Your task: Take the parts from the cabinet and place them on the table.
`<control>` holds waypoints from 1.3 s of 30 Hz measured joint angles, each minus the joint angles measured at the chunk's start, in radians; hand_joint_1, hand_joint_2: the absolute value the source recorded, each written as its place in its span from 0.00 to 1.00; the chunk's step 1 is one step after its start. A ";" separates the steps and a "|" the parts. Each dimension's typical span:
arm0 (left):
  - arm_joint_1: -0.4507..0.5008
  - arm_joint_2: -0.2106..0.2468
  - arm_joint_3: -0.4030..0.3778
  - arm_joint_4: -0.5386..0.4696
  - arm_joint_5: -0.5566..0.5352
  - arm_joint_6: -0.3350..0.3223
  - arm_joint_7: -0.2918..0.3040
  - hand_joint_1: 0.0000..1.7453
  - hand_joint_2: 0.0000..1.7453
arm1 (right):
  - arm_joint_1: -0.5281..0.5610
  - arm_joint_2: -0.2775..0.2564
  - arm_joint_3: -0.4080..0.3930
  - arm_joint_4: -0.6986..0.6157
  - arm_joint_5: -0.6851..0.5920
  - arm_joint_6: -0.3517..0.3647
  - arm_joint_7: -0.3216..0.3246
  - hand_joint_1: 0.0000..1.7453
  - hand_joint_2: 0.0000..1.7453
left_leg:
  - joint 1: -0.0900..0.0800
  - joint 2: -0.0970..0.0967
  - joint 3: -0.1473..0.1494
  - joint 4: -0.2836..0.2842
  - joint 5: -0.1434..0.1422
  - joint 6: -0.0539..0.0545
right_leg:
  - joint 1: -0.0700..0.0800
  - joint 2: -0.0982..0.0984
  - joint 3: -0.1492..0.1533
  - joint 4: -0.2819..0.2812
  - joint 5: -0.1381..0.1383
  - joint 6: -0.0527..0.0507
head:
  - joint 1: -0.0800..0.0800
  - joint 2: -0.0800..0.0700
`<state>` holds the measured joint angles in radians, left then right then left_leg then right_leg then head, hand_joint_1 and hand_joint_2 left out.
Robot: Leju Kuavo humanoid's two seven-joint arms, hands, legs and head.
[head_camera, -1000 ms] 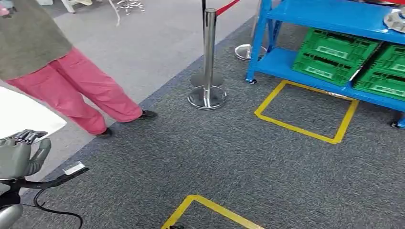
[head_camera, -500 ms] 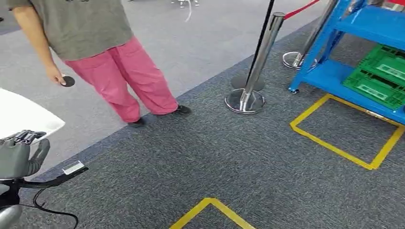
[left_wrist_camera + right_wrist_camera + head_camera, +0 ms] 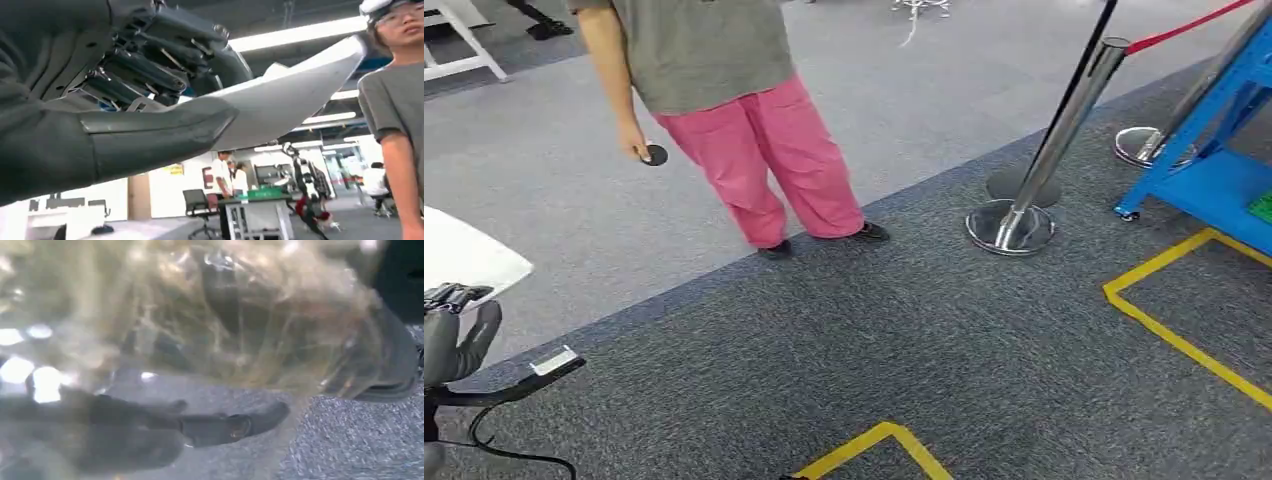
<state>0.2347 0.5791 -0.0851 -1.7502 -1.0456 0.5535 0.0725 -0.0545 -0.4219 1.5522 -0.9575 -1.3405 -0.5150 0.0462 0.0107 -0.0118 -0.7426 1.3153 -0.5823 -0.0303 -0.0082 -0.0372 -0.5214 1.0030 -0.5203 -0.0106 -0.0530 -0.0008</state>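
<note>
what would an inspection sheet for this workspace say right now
surface: dark grey carpet with yellow tape outlines; lighter grey floor beyond.
job's things: white curved part held in the left hand; a clear yellowish plastic-wrapped item against the right hand.
clutter: nothing seen.
hands: left hand grips the white part, thumb under it in the left wrist view; right hand blurred behind the wrap, hold unclear.
cables: black cable looping below the left arm.
surroundings: person in pink trousers holding a small dark disc; chrome stanchion with red belt; blue shelving at the right.
</note>
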 joint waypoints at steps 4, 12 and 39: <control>0.001 0.000 0.003 0.000 0.000 0.000 0.000 1.00 1.00 | -0.002 0.003 0.000 0.003 0.000 0.000 0.000 0.00 0.00 | -0.002 0.062 0.141 -0.264 0.144 0.008 | 0.001 -0.054 0.022 0.000 -0.017 0.010 | 0.000 0.000; -0.005 0.000 0.017 -0.003 -0.001 0.004 0.000 1.00 1.00 | -0.012 0.004 -0.001 0.007 0.000 0.000 0.005 0.00 0.00 | -0.011 0.019 0.150 -0.301 0.133 0.063 | 0.003 0.020 -0.025 0.122 -0.108 0.046 | 0.010 0.000; 0.005 -0.003 0.017 -0.008 -0.021 -0.027 0.036 1.00 1.00 | -0.009 0.005 0.000 0.006 0.023 -0.036 0.008 0.00 0.00 | -0.017 0.059 0.156 -0.298 0.116 0.041 | 0.015 -0.106 0.015 -0.012 -0.006 0.031 | 0.005 0.000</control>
<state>0.2399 0.5756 -0.0683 -1.7582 -1.0662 0.5264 0.1083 -0.0635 -0.4173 1.5526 -0.9514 -1.3172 -0.5508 0.0538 -0.0068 0.0471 -0.5864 1.0169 -0.4668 0.0107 0.0070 -0.1435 -0.5068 0.9915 -0.5267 0.0202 -0.0477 -0.0008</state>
